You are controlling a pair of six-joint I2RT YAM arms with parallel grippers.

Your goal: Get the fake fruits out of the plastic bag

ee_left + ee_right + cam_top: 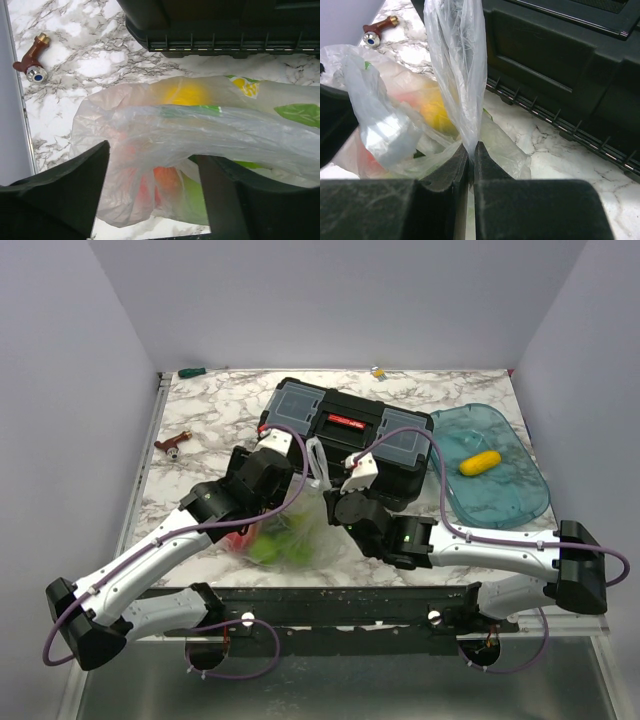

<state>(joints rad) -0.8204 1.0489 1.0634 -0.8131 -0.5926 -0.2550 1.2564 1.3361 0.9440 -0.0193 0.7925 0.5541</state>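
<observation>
The clear plastic bag (292, 530) lies in front of the black toolbox, with fake fruits inside: green ones (275, 543), a red one (239, 538), a yellow one (184, 94) and an orange one (167, 177). My right gripper (470, 148) is shut on a bunched strip of the plastic bag (457, 65) and holds it up. My left gripper (152, 192) is open, its fingers on either side of the bag's left end (120, 150), not closed on it. A yellow fruit (480, 462) lies in the blue tray.
The black toolbox (350, 435) stands just behind the bag. A translucent blue tray (520, 502) sits to the right. A red-brown tap fitting (174, 444) lies at the left, a green item (190, 371) at the far back left.
</observation>
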